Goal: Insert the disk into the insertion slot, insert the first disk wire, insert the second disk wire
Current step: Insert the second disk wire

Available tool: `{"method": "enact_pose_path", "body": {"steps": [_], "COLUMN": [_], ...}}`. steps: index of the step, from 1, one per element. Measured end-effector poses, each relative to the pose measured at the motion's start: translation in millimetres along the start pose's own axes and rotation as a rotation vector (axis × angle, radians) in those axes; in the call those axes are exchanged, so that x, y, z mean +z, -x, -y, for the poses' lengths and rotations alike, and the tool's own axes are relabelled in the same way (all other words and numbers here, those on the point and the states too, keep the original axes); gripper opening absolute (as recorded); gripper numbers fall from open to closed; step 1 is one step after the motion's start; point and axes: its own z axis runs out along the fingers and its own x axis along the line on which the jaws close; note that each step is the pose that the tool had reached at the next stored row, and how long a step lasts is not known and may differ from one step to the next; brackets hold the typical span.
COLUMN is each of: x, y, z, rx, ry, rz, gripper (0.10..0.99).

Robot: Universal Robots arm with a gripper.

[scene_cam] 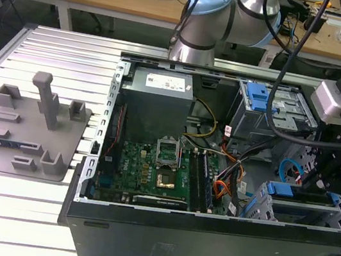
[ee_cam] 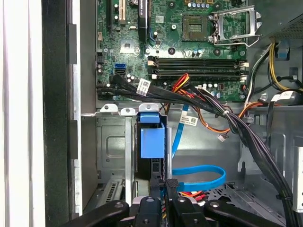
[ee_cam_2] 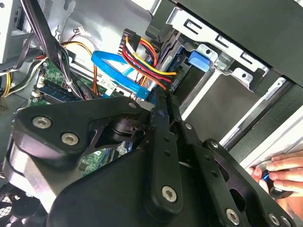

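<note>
My tool [ee_cam: 166, 189] is pinched shut on a wire plug beside the disk [ee_cam: 152, 142] in the insertion slot [ee_cam: 113, 151]. I think I'm plugging a wire; it needs a straight push.

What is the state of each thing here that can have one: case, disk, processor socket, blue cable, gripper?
Case: open, side panel off.
Disk: sitting in the slot.
Processor socket: cover plate swung open.
Blue cable: lying in a loose loop.
Gripper: low in the case, at the disk's end.
</note>
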Motion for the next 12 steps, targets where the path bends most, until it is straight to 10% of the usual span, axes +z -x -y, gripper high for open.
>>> {"method": "enact_pose_path", "body": {"steps": [9,12], "x": [7.0,-3.9], "y": [-0.1,1.8], "z": [0.0,0.0], "rx": [0.0,0.0], "ry": [0.0,0.0], "rz": [0.0021,-0.0028], "gripper": [0.173,0.361]}}
